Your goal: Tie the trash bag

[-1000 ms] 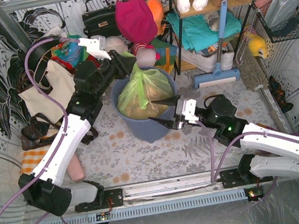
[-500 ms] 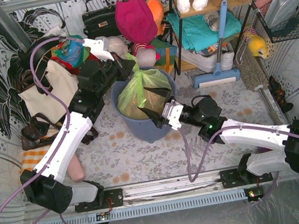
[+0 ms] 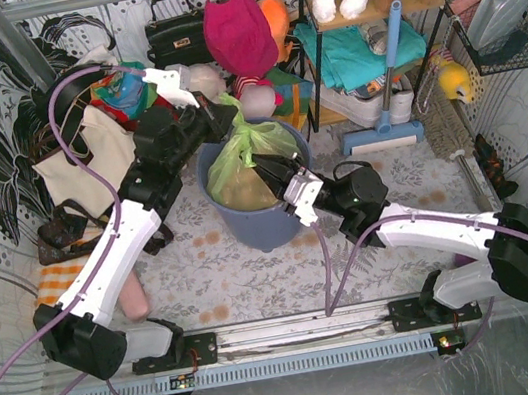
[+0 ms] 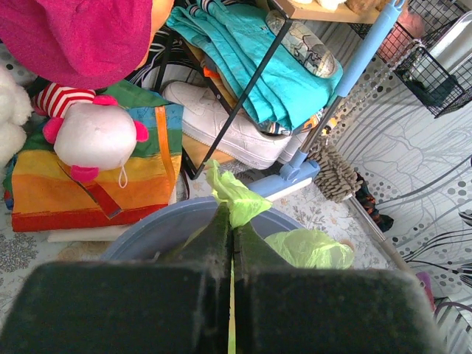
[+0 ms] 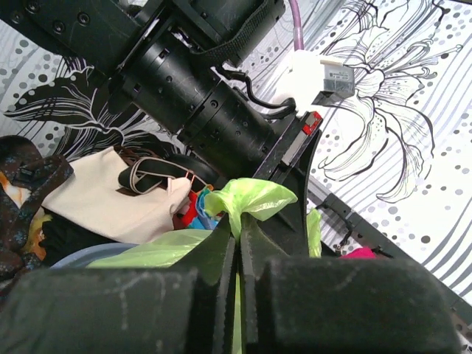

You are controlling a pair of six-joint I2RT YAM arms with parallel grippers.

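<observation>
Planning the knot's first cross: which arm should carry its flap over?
Probably right: right gripper is shut on a trash bag flap with room around; left gripper, also pinching, sits crowded by the toys.

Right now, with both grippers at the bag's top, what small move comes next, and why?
Probably cross the two pinched flaps over each other to start the knot. The left gripper is shut on one flap of the trash bag, the right gripper on another; both stand above the bin, and no knot shows yet.
</observation>
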